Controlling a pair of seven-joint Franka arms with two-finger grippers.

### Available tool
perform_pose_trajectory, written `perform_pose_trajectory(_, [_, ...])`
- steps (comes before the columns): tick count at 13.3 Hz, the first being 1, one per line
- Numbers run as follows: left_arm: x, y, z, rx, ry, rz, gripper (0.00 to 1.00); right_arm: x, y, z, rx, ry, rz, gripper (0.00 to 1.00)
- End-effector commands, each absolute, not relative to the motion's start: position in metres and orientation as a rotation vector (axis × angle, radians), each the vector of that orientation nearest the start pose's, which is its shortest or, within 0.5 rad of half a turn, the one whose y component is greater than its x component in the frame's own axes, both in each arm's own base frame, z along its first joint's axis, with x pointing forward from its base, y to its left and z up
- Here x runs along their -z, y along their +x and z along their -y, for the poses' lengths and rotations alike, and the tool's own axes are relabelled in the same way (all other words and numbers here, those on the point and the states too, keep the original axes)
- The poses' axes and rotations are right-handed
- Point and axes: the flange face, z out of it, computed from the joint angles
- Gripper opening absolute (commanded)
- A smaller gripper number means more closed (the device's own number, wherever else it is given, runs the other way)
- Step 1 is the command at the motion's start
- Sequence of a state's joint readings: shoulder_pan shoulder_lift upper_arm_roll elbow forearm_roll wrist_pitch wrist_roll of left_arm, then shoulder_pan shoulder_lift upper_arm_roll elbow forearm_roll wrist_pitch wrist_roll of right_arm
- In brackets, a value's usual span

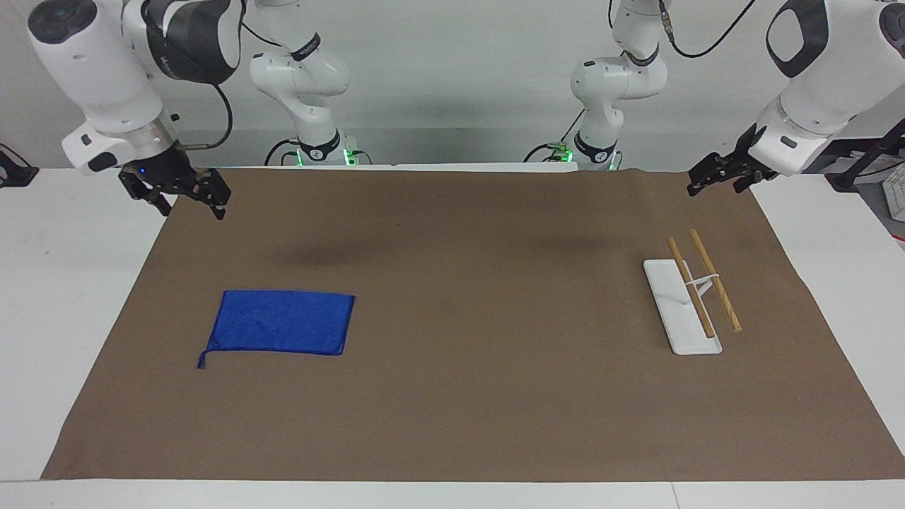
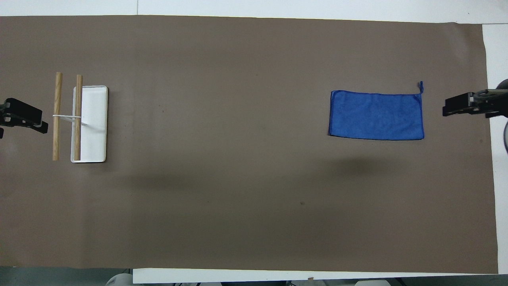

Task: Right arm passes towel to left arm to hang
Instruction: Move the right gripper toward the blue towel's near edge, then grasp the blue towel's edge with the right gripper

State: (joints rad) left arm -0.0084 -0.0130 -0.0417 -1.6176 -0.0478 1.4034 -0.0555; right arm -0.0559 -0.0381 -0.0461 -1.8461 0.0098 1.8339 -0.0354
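The blue towel point(image 1: 283, 322) lies flat on the brown mat toward the right arm's end, its loop tail at one corner; it also shows in the overhead view point(image 2: 376, 115). My right gripper point(image 1: 192, 206), with its blue light, hangs open and empty in the air over the mat's edge, apart from the towel; in the overhead view point(image 2: 460, 108) it sits beside the towel's short edge. My left gripper point(image 1: 714, 185) waits open and empty in the air at the left arm's end, seen at the overhead view's edge point(image 2: 24, 117).
A white rack base point(image 1: 664, 290) carrying two wooden rods point(image 1: 715, 281) stands on the mat at the left arm's end, also in the overhead view point(image 2: 95, 119). The brown mat point(image 1: 481, 396) covers most of the white table.
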Motion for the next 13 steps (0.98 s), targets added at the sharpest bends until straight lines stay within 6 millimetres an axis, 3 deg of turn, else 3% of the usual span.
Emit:
perform_pose_trajectory(1, [-0.597, 0.525, 0.030, -0.303, -3.150, 0.002, 1.00, -0.483, 0.551, 0.043, 0.138, -3.097, -0.060, 0.99])
perform_pose_trajectory(3, [-0.597, 0.525, 0.030, -0.303, -3.150, 0.002, 1.00, -0.427, 0.555, 0.039, 0.179, -3.105, 0.006, 0.99])
perform_pose_trajectory(5, [-0.597, 0.525, 0.031, -0.303, -3.150, 0.000, 1.00, -0.386, 0.554, 0.042, 0.183, -3.111, 0.111, 0.99])
perform_pose_trajectory(11, [-0.597, 0.525, 0.031, -0.303, -3.150, 0.000, 1.00, -0.315, 0.567, 0.055, 0.155, -3.119, 0.189, 0.99])
perform_pose_trajectory(13, [-0.597, 0.525, 0.031, -0.303, -3.150, 0.000, 1.00, -0.302, 0.570, 0.055, 0.162, -3.121, 0.195, 0.98])
